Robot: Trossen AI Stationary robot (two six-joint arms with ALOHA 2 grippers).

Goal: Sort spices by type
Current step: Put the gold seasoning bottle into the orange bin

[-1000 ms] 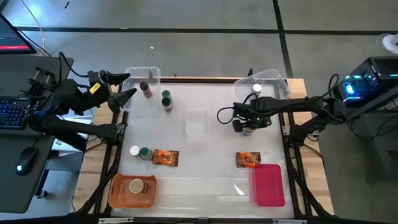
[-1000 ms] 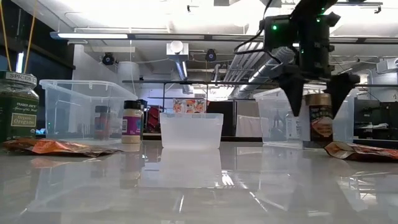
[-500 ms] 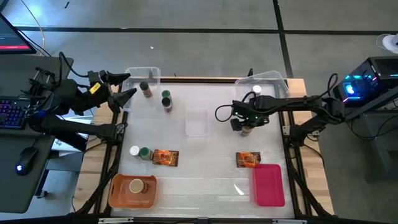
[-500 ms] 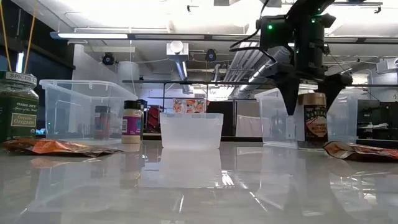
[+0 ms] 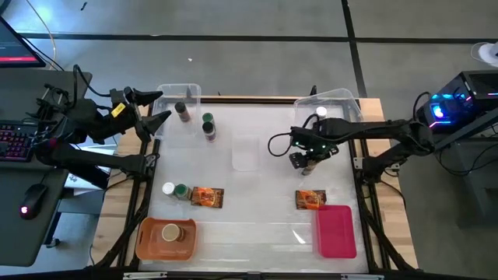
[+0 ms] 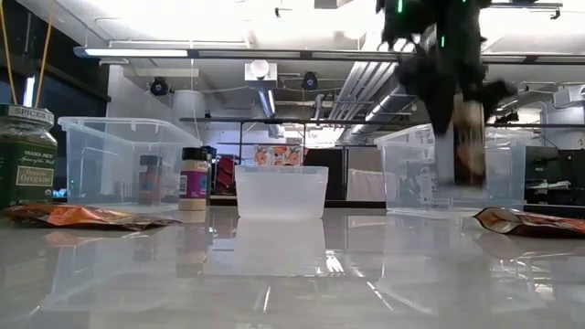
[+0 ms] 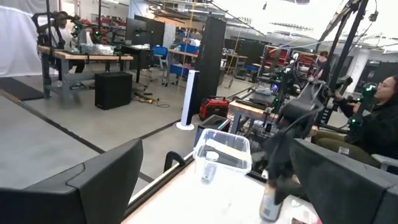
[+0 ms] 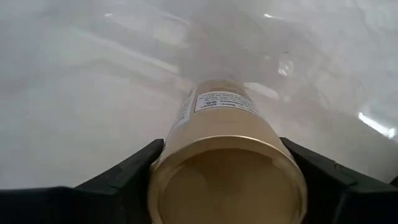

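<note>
My right gripper [image 5: 304, 159] is shut on a tan-lidded spice jar [image 8: 227, 168] above the table's right middle; in the low view the jar [image 6: 470, 142] hangs clear of the table. My left gripper [image 5: 161, 107] is open and empty at the far left, by the left clear tub [image 5: 191, 92]. A dark-lidded jar [image 5: 181, 111] and a green-lidded jar [image 5: 208, 124] stand near that tub. A white-lidded jar [image 5: 168, 188], a green-lidded jar [image 5: 181, 191] and an orange packet [image 5: 207, 197] sit at the near left. A second packet [image 5: 310, 200] lies at the near right. My right gripper pinches the jar between its two fingers [image 8: 124, 177], on opposite sides of the jar's upper wall just below the tan lid [image 8: 166, 155]. The fingers come from above, pointing down. The jar is lifted clear of the table and hangs roughly upright below the gripper.
A small clear tub [image 5: 246, 153] stands mid-table. The right clear tub [image 5: 342, 97] at the far right holds a white-lidded jar [image 5: 320, 111]. A pink tray [image 5: 336, 231] lies at the near right. An orange tray [image 5: 152, 241] at the near left holds a tan-lidded jar [image 5: 170, 232].
My right gripper stood open astride the tan-lidded jar, which rested on the table. It has shut on the jar and raised it clear of the table, drifting slightly toward the near edge.
</note>
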